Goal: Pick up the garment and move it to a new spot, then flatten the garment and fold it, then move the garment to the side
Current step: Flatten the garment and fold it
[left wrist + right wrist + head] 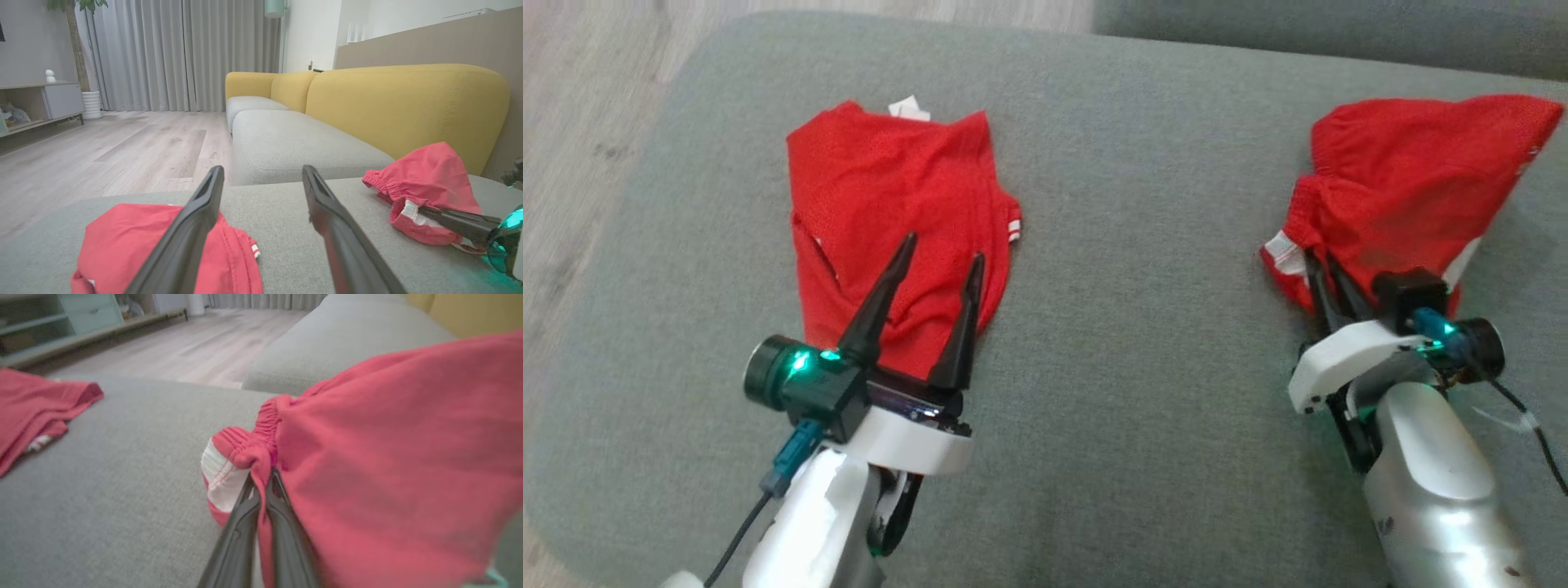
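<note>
I see the right gripper (1320, 257) closed tight on the red garment (1413, 188), its two dark fingers pressed together with a pinch of cloth between them. In the right wrist view the gripper (263, 477) bites just below the gathered elastic waistband (265, 420), beside a patch of white lining (220, 473). The garment (388, 457) spreads up and to the right of the fingers. It sits bunched and humped on the right side of the grey cushion (1135, 245), close to the far edge, and its lower hem seems to rest on the fabric of the cushion. From the left wrist view I see the same garment (425, 175) as a rounded mound in front of the yellow backrest (400, 106), with the right arm's fingers reaching into its folded edge from the right. The left gripper (943, 247) stands wide, holding nothing, its fingers spread over the near part of a second red garment (890, 180); I cannot tell whether the tips touch the cloth. That second piece lies flat on the left half of the cushion, with a small white label (908, 107) showing at its far edge. In the left wrist view the spread gripper (262, 169) frames bare cushion, with the flat garment (122, 245) under and beside the left finger. The two red pieces lie well apart, with plain grey cushion between them. Pale wooden floor (580, 122) runs past the cushion's left edge.
</note>
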You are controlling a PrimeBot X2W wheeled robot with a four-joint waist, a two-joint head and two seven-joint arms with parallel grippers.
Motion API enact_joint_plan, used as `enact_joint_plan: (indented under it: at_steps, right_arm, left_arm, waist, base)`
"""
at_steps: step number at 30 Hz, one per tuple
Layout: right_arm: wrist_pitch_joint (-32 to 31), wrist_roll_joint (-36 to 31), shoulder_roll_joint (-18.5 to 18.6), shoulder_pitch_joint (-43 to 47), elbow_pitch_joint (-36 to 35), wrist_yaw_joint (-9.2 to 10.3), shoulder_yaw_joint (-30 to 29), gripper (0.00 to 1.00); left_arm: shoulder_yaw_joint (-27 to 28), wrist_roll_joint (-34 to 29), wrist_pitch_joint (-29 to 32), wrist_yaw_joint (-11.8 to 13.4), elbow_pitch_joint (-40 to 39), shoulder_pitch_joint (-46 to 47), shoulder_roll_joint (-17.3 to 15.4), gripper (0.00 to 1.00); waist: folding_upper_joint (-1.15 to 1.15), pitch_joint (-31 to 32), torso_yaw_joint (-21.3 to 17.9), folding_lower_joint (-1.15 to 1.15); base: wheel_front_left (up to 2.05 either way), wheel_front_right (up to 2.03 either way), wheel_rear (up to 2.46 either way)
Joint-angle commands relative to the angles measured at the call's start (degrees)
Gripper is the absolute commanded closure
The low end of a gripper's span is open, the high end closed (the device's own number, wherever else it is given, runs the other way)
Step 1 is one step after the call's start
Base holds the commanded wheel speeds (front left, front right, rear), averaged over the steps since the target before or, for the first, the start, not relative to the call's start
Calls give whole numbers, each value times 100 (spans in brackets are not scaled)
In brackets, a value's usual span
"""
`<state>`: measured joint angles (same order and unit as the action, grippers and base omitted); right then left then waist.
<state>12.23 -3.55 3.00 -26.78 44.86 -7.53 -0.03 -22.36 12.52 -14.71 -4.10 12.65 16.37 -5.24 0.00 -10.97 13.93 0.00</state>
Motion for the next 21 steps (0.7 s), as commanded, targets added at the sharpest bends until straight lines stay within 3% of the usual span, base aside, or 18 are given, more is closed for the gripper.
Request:
enact_joint_plan:
  at_steps: [1,12,15,21]
  right_arm:
    - [143,212,-13,-181,-225,4,84,100]
    - [274,1274,-13,-75,-1707,4,-698,100]
    - [275,1146,30,-162,-2168,4,-1233,100]
    - [-130,742,635,-675,-3023,4,-1935,100]
  left_arm:
    - [252,-53,-29,-15,-171,82,-66,0]
    - [453,-137,-29,-68,-240,-216,-116,0]
    - [486,-151,-29,-66,-261,-314,-100,0]
    - [539,-177,-29,-97,-316,-474,-133,0]
  waist:
    - [0,121,-131,0]
    - [0,527,-731,0]
    - [0,636,-859,0]
    - [0,766,-1012,0]
  base:
    - [0,0,0]
    - [0,0,0]
    - [0,0,0]
    - [0,0,0]
